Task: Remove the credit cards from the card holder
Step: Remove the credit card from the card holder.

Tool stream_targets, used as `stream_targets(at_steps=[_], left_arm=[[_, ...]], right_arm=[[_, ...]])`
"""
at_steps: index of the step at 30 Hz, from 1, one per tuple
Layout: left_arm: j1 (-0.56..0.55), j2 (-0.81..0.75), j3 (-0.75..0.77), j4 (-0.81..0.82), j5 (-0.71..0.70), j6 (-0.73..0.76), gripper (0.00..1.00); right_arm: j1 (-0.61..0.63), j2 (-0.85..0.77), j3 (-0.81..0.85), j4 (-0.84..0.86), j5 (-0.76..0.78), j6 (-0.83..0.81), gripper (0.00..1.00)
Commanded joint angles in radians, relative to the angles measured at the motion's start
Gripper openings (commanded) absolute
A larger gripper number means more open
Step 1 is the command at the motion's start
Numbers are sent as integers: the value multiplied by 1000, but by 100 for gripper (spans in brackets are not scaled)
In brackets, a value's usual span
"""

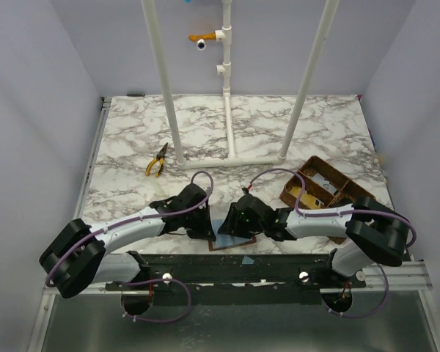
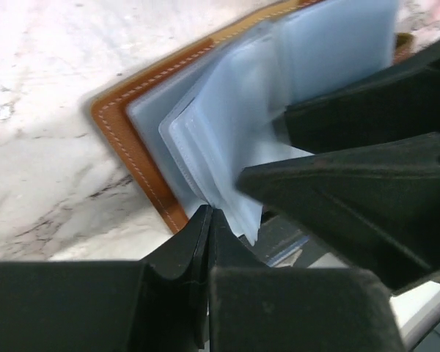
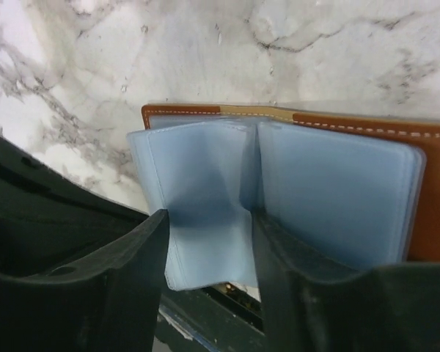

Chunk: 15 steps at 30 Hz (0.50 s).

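The card holder [image 1: 229, 247] [image 2: 125, 125] [image 3: 433, 183] lies open on the marble near the front edge, its brown leather underneath and its blue-grey clear pockets fanned upward. My left gripper [image 1: 203, 229] [image 2: 209, 214] is shut, its tips pinching the lower edge of a pocket leaf [image 2: 227, 147]. My right gripper [image 1: 238, 224] [image 3: 213, 238] is open and straddles another raised pocket leaf [image 3: 205, 213]; its fingers [image 2: 367, 169] cross the left wrist view. The credit cards are hidden: none shows in the pockets.
A brown woven divided basket [image 1: 345, 192] stands at the right and holds flat pale and yellowish pieces. Yellow-handled pliers [image 1: 157, 160] lie at the back left. A white pipe frame [image 1: 227, 158] rises behind the arms.
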Motion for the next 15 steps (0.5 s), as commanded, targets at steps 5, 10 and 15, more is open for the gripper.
stream_targets(at_steps=[5, 10, 15], left_arm=[[-15, -52, 75, 124, 51, -46, 0], [-14, -38, 87, 128, 56, -48, 0], [-14, -49, 97, 50, -15, -52, 0]], right_arm=[[9, -19, 35, -147, 61, -58, 69], [9, -25, 28, -140, 67, -40, 70], [14, 0, 57, -196, 89, -48, 70]])
